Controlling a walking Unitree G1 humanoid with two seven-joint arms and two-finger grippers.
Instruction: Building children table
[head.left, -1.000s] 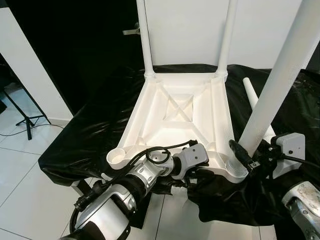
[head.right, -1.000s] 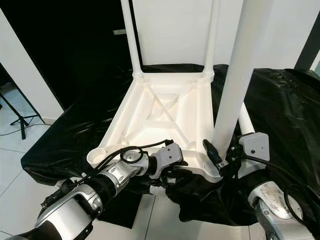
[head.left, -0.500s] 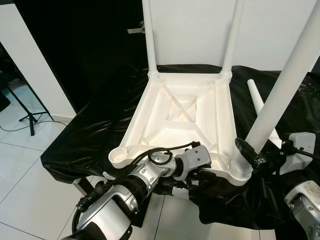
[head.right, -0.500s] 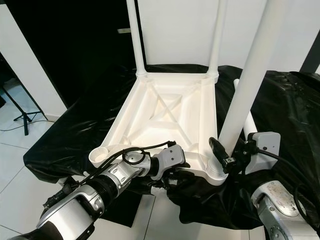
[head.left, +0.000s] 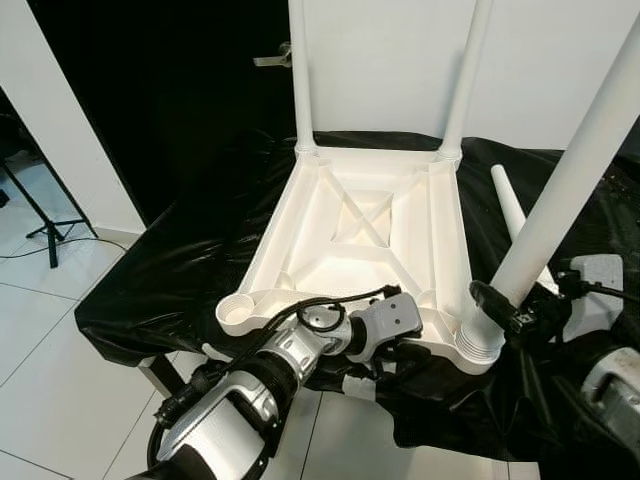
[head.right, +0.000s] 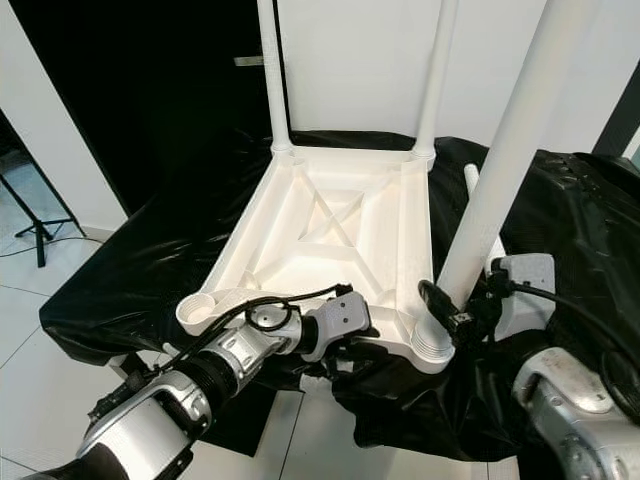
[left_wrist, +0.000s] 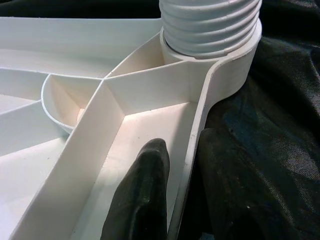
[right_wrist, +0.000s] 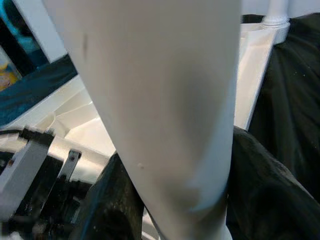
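Note:
The white children's table top lies upside down on a black cloth. Two legs stand upright in its far corners. A third white leg leans up from the near right corner socket, its threaded base sitting in the socket. My right gripper is shut on this leg just above the base; the leg looms close in the right wrist view. My left gripper is shut on the top's near rim, with one finger inside the rim. The near left socket holds nothing.
A loose white leg lies on the cloth to the right of the top. The cloth-covered surface ends just before me, with white tiled floor below. A tripod stand is on the floor at the left.
The head view has shifted a little. My right wrist has moved slightly to the right while the held leg stays in the near right socket. The left gripper keeps its hold on the rim.

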